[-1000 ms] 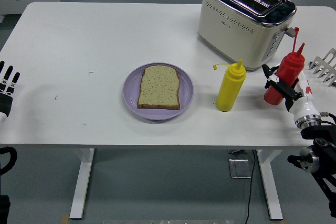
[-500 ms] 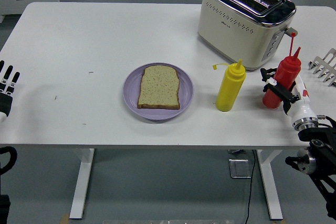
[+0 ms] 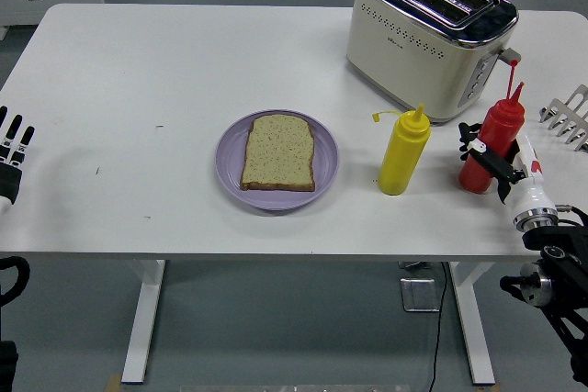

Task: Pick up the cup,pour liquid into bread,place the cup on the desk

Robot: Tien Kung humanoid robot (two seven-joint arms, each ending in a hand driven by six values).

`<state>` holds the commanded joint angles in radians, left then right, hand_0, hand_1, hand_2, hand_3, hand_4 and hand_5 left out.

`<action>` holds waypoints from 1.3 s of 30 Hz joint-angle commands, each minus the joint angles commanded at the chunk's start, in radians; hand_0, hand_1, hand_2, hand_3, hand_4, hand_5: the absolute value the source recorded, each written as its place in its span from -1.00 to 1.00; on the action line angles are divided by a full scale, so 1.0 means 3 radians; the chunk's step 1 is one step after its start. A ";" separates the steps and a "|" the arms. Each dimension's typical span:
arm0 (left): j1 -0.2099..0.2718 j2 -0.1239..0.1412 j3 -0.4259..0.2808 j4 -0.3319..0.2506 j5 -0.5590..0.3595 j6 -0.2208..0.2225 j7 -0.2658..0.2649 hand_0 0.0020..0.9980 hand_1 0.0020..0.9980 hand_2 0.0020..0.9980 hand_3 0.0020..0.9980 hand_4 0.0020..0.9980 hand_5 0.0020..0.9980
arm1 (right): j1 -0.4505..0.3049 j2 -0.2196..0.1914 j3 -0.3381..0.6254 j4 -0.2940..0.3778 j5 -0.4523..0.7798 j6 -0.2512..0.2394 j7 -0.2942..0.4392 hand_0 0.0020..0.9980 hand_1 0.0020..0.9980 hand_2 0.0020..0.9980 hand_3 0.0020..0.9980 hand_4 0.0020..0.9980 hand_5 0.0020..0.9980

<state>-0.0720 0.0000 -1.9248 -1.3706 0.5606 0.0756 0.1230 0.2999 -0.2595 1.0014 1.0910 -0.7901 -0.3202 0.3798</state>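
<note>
The surface (image 3: 138,61) carries 2 squeeze bottles, 1 plate, 1 bread slice and 1 toaster. The red bottle (image 3: 490,151) stands near the right edge, the right hand (image 3: 501,161) curled around it. The yellow bottle (image 3: 403,151) stands apart to its left. The bread (image 3: 278,152) lies on the purple plate (image 3: 231,155), mid-surface toward the near edge. The toaster (image 3: 430,36) occupies the far right corner. The left hand (image 3: 11,155), fingers spread, rests at the left edge. Since 1 second ago, the red bottle has stayed leaning to the right.
</note>
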 joint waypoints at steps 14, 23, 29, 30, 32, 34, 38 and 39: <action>0.0002 0.0000 0.0002 0.0000 0.0002 0.0000 0.0000 0.56 0.46 0.45 0.32 0.04 0.86 | -0.0076 -0.0010 0.0046 0.0010 0.0067 -0.0078 0.0219 0.01 -0.06 -0.12 -0.12 0.53 -0.41; 0.0008 0.0000 0.0017 0.0000 0.0004 0.0000 0.0001 0.56 0.46 0.45 0.32 0.04 0.86 | -0.0179 -0.0024 0.0085 0.0073 0.0010 -0.0032 0.0258 0.06 -0.01 -0.07 -0.10 0.54 -0.42; 0.0013 0.0000 0.0020 -0.0001 0.0005 0.0001 0.0001 0.56 0.46 0.45 0.32 0.04 0.86 | -0.0293 -0.0060 0.0122 0.0137 -0.0109 0.0030 0.0214 0.28 0.18 0.11 0.17 0.55 -0.43; 0.0014 0.0000 0.0021 -0.0001 0.0005 0.0001 0.0001 0.56 0.46 0.45 0.32 0.04 0.86 | -0.0302 -0.0063 0.0125 0.0142 -0.0122 0.0037 0.0206 0.59 0.50 0.56 0.64 0.59 -0.43; 0.0015 0.0000 0.0023 -0.0001 0.0005 0.0001 0.0002 0.56 0.46 0.45 0.32 0.04 0.86 | -0.0325 -0.0071 0.0130 0.0150 -0.0170 0.0061 0.0174 0.59 0.50 0.56 0.64 0.59 -0.43; 0.0016 0.0000 0.0027 0.0000 0.0005 0.0001 0.0002 0.56 0.46 0.45 0.32 0.04 0.86 | -0.0341 -0.0075 0.0133 0.0150 -0.0212 0.0082 0.0147 0.59 0.50 0.56 0.64 0.59 -0.43; 0.0016 0.0000 0.0031 -0.0001 0.0004 -0.0002 0.0004 0.56 0.46 0.45 0.32 0.04 0.86 | -0.0361 -0.0073 0.0160 0.0142 -0.0268 0.0101 0.0110 0.78 0.68 0.83 0.96 0.64 -0.45; 0.0016 0.0000 0.0030 -0.0001 0.0004 -0.0001 0.0004 0.56 0.46 0.45 0.32 0.04 0.86 | -0.0366 -0.0072 0.0169 0.0141 -0.0275 0.0098 0.0111 0.78 0.68 0.83 0.96 0.64 -0.45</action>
<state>-0.0673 0.0000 -1.9158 -1.3708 0.5618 0.0751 0.1242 0.1901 -0.2812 1.0522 1.1333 -0.8725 -0.2909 0.4131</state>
